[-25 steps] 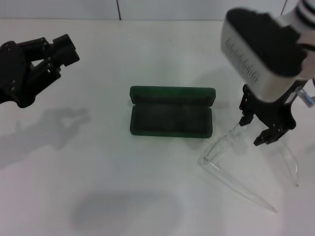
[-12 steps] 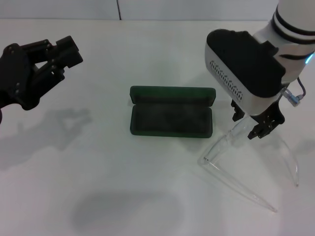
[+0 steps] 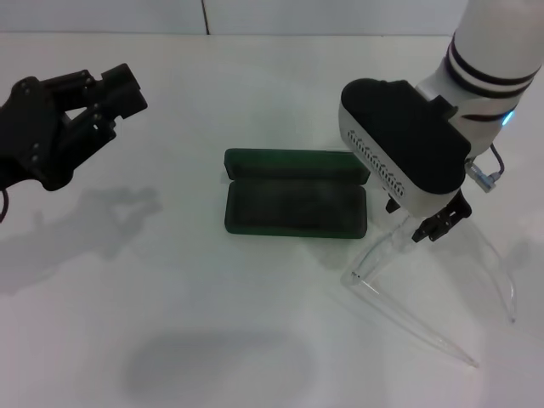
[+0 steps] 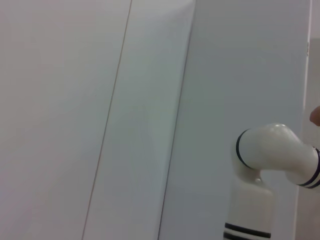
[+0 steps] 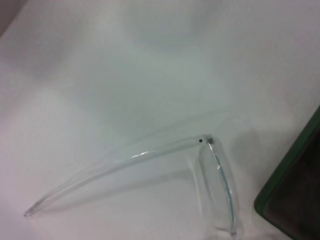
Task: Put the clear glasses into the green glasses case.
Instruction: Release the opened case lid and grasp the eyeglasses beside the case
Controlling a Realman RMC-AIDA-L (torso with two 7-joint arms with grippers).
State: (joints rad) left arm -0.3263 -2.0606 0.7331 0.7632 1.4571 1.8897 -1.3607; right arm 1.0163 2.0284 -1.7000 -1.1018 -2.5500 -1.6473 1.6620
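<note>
The green glasses case is lying open near the middle of the white worktop, lid tipped back toward the far side, dark lining showing. No lettering is readable on it from the head view or the rt wrist view.

The clear glasses are resting on the worktop just to the rt of the case, unfolded, front standing w/ one end near the case's rt end, both thin arms trailing toward the near edge. In the rt wrist view the hinge corner and one long arm are showing close up, w/ a green corner of the case beside the front piece.

The right claw is hanging directly over the glasses' front, its big white-and-black wrist housing blocking most of the fingers from the head camera; can't tell if it is released or clenched, or touching the frame.

The left claw is sitting raised at the far lt, well apart from the case, black fingers nearly closed, gripping nothing. Its wrist camera is pointing at a plain wall panel and part of a white arm joint.
</note>
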